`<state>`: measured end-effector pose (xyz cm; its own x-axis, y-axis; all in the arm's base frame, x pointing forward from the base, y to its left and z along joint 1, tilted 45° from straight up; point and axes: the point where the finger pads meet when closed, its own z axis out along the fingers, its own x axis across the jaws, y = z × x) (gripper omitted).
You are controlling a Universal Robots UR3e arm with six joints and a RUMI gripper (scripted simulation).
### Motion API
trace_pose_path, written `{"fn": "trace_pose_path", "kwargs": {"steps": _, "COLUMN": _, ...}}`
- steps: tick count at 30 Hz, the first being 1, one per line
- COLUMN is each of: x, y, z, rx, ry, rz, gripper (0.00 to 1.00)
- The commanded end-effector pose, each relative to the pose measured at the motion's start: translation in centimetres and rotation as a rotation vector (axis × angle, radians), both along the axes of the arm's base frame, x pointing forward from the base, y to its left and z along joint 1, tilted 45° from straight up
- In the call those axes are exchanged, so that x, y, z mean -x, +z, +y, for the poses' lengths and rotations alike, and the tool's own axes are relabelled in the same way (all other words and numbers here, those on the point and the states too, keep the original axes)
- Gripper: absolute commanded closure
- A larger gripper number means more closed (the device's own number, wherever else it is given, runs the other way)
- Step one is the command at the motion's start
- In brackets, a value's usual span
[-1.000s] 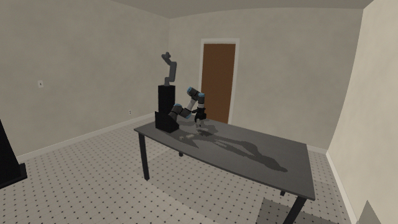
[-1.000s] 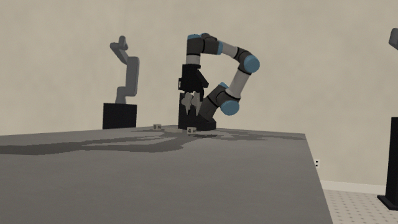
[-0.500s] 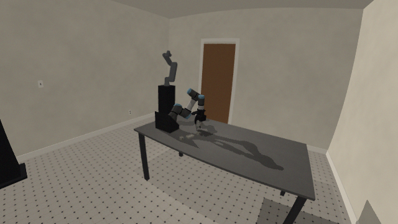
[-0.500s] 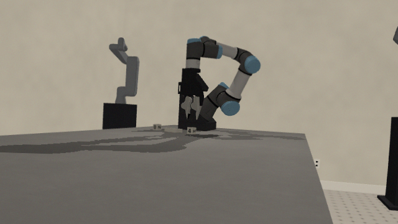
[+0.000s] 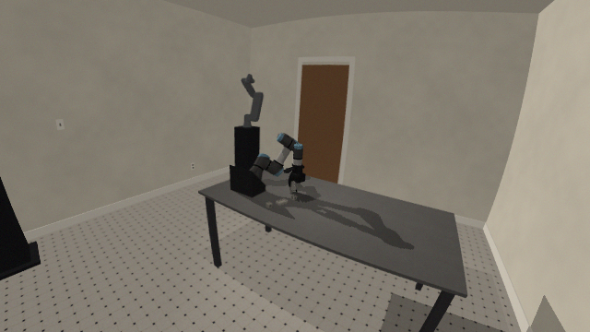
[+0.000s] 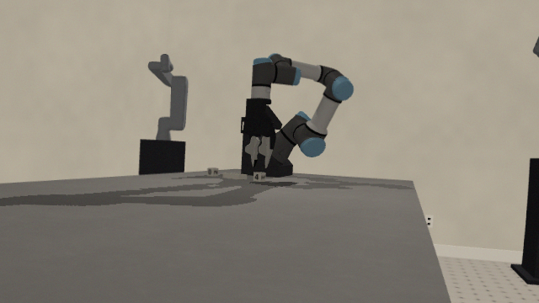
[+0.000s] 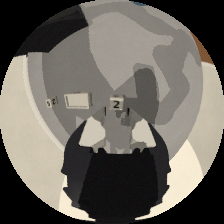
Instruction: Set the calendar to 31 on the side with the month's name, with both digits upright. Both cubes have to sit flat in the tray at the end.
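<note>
A small cube (image 7: 116, 104) lies on the grey table with a 2 on its top face; in the exterior view its near side shows a 4 (image 6: 258, 177). It also shows in the top view (image 5: 295, 195). My gripper (image 6: 258, 162) hangs straight above this cube, pointing down, with its fingers partly apart and nothing between them (image 7: 116, 132). The flat pale tray (image 7: 78, 100) lies empty to the left of the cube. The second cube (image 7: 50, 102) (image 6: 213, 171) lies on the table beyond the tray's left end; its digits are too small to read.
The arm's black base block (image 5: 246, 177) stands at the table's back corner close behind the cubes. A second grey arm on a black pedestal (image 6: 162, 156) stands behind the table. The table's edge (image 6: 425, 219) runs along the right.
</note>
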<state>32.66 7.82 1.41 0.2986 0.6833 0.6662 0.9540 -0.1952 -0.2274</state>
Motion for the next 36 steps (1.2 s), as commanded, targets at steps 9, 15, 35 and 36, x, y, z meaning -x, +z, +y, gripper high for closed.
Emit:
{"fn": "trace_pose_path", "kwargs": {"steps": 9, "x": -0.06, "y": -0.52, "z": 0.46, "rx": 0.002, "ry": -0.001, "rz": -0.002, "gripper": 0.72}}
{"fn": "trace_pose_path", "kwargs": {"steps": 15, "x": -0.06, "y": -0.55, "z": 0.49, "rx": 0.002, "ry": -0.001, "rz": -0.002, "gripper": 0.72}}
{"fn": "trace_pose_path", "kwargs": {"steps": 35, "x": -0.06, "y": -0.55, "z": 0.49, "rx": 0.002, "ry": -0.001, "rz": -0.002, "gripper": 0.72}}
{"fn": "trace_pose_path", "kwargs": {"steps": 36, "x": -0.06, "y": -0.55, "z": 0.49, "rx": 0.002, "ry": -0.001, "rz": -0.002, "gripper": 0.72}}
